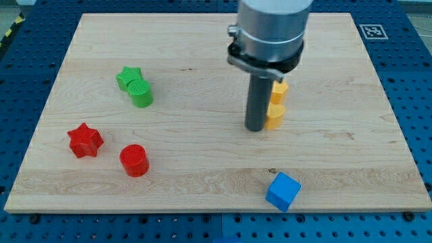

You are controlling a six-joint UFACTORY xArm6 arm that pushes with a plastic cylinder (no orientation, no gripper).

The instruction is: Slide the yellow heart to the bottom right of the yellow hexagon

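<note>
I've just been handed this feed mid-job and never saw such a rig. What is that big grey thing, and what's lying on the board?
The grey cylinder is the arm's end; it carries a dark rod, and my tip only pushes blocks, it holds nothing. One camera looks down at the wooden board. My tip stands just left of two yellow blocks, partly hidden by the rod: one lower, one above it. Their shapes cannot be made out. Elsewhere lie a green star touching a green cylinder, a red star, a red cylinder and a blue cube.
</note>
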